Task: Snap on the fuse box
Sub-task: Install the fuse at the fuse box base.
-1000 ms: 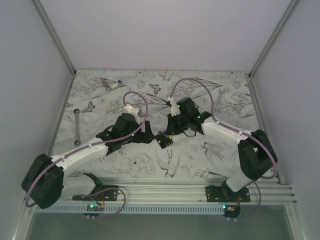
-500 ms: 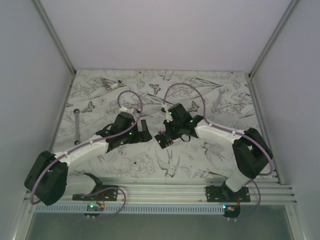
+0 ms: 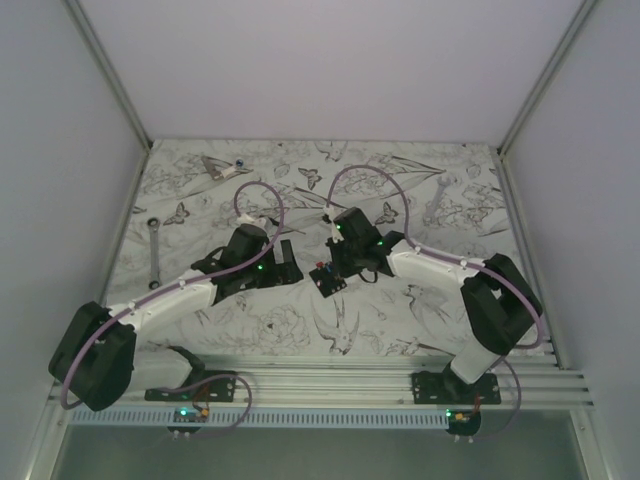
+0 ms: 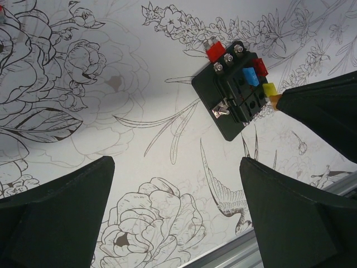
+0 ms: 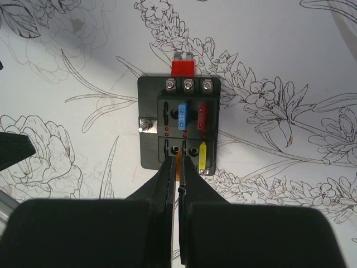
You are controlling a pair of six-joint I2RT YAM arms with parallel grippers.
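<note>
The fuse box [image 5: 150, 125] is a black square block flat on the patterned table, with blue, red and yellow fuses seated in its slots. It also shows in the top view [image 3: 327, 280] and in the left wrist view [image 4: 223, 89]. My right gripper [image 5: 178, 165] is at the box's near edge, shut on a thin orange fuse [image 5: 179, 160] whose tip touches the middle slot of the near row. In the top view the right gripper [image 3: 337, 268] is right over the box. My left gripper [image 4: 177, 164] is open and empty, a short way left of the box, and shows in the top view [image 3: 290, 262].
A loose red fuse [image 5: 182, 67] lies against the box's far edge. A wrench [image 3: 154, 251] lies at the left, another wrench [image 3: 435, 200] at the back right, and a small tool [image 3: 222, 168] at the back left. The table's metal front rail [image 3: 330, 380] runs along the near edge.
My right gripper has moved down onto the fuse box with the orange fuse. My left gripper has drawn back a little to the left, away from the box.
</note>
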